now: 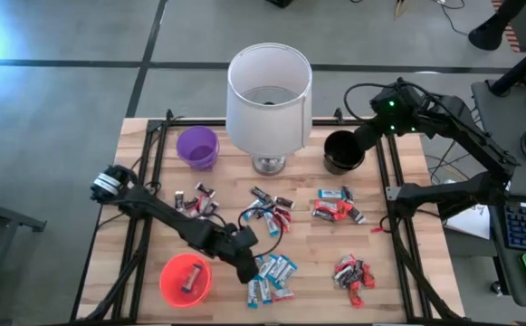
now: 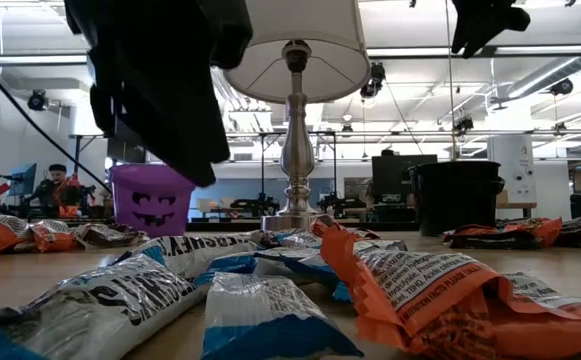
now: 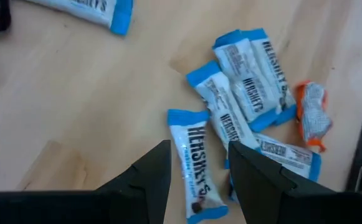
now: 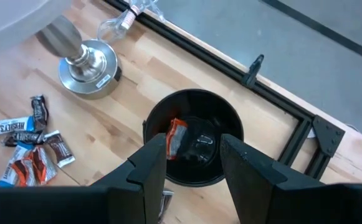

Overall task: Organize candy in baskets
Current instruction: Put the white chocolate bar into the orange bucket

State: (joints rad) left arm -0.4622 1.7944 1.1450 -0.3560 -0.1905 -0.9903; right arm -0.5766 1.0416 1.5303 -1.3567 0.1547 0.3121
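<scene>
Several blue-and-white candy bars [image 1: 272, 274] lie in a cluster near the table's front middle. My left gripper [image 3: 199, 163] hangs open just above them, its fingers either side of one bar [image 3: 196, 163] without touching it. My right gripper [image 4: 193, 152] is open above the black basket [image 4: 193, 144] at the back right, where an orange-red candy [image 4: 176, 137] lies inside. The purple basket [image 1: 197, 147] stands at the back left. The orange-red basket [image 1: 186, 279] at the front left holds a dark candy [image 1: 190, 276].
A white-shaded lamp [image 1: 268, 100] on a metal base stands at the back middle between the purple and black baskets. Loose candy lies in groups: dark bars [image 1: 197, 201], a mixed heap [image 1: 267, 214], red and blue bars [image 1: 335, 208], red ones [image 1: 353, 273].
</scene>
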